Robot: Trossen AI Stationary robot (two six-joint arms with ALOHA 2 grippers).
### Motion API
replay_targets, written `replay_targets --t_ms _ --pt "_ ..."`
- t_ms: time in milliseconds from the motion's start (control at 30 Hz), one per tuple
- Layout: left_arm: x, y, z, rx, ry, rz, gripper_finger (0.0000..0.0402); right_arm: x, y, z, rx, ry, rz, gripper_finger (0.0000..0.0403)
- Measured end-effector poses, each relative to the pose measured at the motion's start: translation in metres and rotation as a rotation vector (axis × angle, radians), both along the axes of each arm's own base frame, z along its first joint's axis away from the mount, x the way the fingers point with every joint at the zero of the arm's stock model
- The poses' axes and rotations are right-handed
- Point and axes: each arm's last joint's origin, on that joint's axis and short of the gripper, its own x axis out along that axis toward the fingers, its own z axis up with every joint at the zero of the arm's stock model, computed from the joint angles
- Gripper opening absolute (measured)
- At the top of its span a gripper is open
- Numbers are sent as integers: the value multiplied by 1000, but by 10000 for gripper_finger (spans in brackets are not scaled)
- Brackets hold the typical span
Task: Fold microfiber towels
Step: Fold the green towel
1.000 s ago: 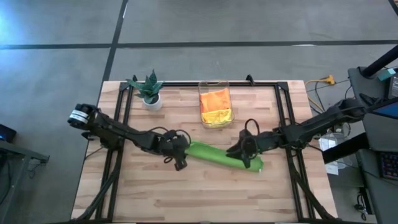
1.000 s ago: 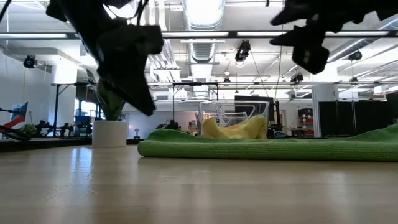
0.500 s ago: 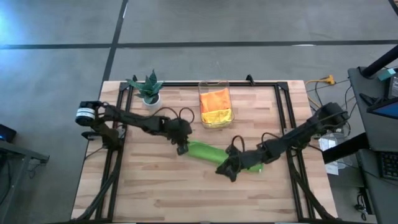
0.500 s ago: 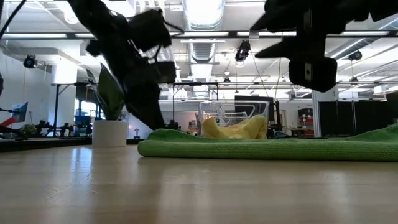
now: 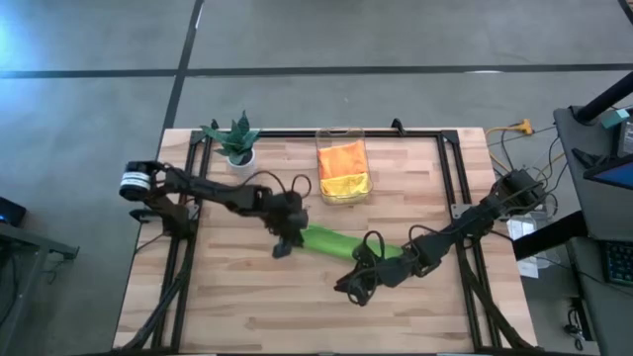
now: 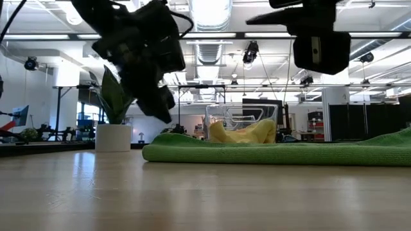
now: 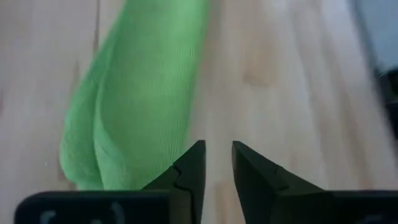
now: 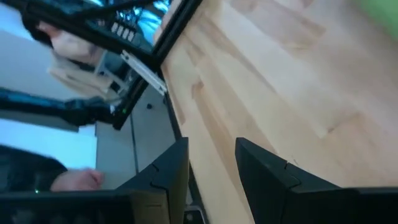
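The left gripper (image 7: 216, 163) hangs just off the near end of the folded lime green towel (image 5: 336, 243), its fingers (image 7: 189, 169) a narrow gap apart with only bare table (image 5: 247, 307) between them. The towel stretches away toward the right gripper (image 5: 348, 287), which hovers beside its long edge, fingers (image 8: 171, 171) parted and empty. Beyond, orange and yellow towels (image 5: 342, 170) sit in the clear bin (image 5: 341, 134).

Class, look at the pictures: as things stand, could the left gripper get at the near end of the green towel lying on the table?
Probably yes. The left gripper hangs at the green towel's end, empty, with bare table around it.
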Motion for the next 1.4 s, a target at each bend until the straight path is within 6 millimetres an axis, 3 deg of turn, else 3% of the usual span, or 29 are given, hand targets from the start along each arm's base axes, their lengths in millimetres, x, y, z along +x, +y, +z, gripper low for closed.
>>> replay_targets --t_ms 100,233,467,733,900,1067,1267,1400 --pt "2 -6 -7 119 12 34 42 0 -1 2 -1 10 -37 128" --pt "4 5 -17 231 45 143 12 1 -1 5 4 33 -55 128" --pt "9 24 -34 228 96 192 5 2 3 12 22 14 -51 128" --pt "11 21 -48 154 149 169 6 -1 7 11 49 45 -57 128" --pt "1 8 -50 73 235 161 6 -12 11 4 52 150 -81 127" --pt "-4 -17 -47 -14 287 150 6 -39 18 -10 62 335 -262 127" --pt "-11 -62 -46 -104 356 126 6 -83 57 -13 290 192 -565 110" --pt "-15 -89 -43 -128 369 61 6 -98 86 -20 379 158 -534 89"
